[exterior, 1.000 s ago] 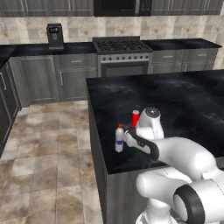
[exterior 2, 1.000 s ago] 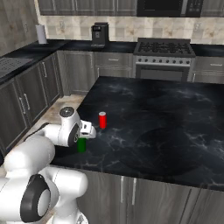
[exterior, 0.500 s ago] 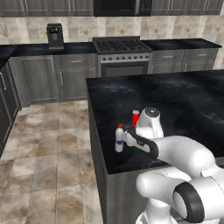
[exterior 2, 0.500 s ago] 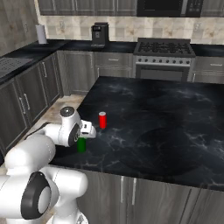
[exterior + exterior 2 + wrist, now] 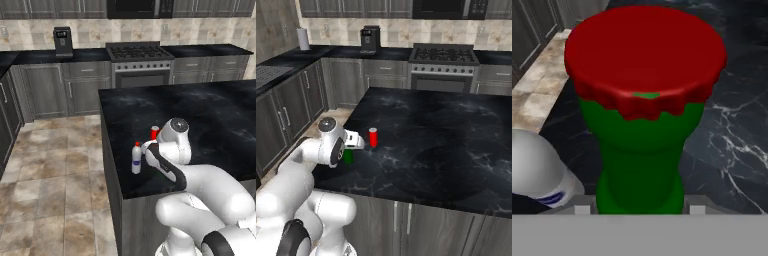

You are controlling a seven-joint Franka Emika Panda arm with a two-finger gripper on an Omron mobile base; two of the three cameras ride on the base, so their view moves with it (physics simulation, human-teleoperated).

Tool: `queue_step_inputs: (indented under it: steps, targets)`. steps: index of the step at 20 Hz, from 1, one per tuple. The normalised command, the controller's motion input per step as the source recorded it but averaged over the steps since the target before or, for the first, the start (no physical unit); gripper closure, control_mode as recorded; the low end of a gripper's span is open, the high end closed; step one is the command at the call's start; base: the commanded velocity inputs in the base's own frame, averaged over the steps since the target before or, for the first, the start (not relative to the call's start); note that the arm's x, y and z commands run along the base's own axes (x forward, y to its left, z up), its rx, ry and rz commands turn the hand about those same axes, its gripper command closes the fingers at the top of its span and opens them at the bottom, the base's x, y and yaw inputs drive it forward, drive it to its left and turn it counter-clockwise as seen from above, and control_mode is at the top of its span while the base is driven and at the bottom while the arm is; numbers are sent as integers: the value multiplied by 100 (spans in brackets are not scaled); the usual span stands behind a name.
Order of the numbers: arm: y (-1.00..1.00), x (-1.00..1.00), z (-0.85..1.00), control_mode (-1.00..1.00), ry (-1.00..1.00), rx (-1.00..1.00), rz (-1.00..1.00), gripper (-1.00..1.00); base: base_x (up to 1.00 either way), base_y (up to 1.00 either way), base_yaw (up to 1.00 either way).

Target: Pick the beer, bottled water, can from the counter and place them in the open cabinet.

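The beer [image 5: 641,150], a green bottle with a red crown cap, stands upright between my fingertips in the hand view. My gripper [image 5: 640,208] is shut on the beer low on its neck. From the right base view, the beer's green body [image 5: 348,157] shows under the hand [image 5: 352,144] near the counter's [image 5: 446,150] left edge. The bottled water [image 5: 136,158] stands just left of the hand, its white shoulder [image 5: 539,175] beside the beer. The red can [image 5: 154,132] [image 5: 373,137] stands a little farther in. The open cabinet is out of view.
The counter edge [image 5: 112,165] drops to a tiled floor [image 5: 55,170] right beside the bottles. A stove [image 5: 140,62] and a coffee machine [image 5: 62,41] stand along the back wall. A paper towel roll [image 5: 303,38] stands on the side counter.
The jaws have come together on the beer's neck. The arm has shifted slightly, and the other things stay where they were.
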Motion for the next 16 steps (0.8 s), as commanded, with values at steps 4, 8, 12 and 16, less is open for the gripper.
queue_step_inputs:
  steps: [4, 8, 12, 16]
  targets:
    - [0, -23, 76, -100, -11, 0, 0, 100, 0, 0, 0]
    - [0, -36, 75, -100, -10, 0, 0, 100, 0, 0, 0]
    - [0, -40, 72, -100, -4, 0, 0, 100, 0, 0, 0]
    - [0, -42, 75, -100, -2, 0, 0, 100, 0, 0, 0]
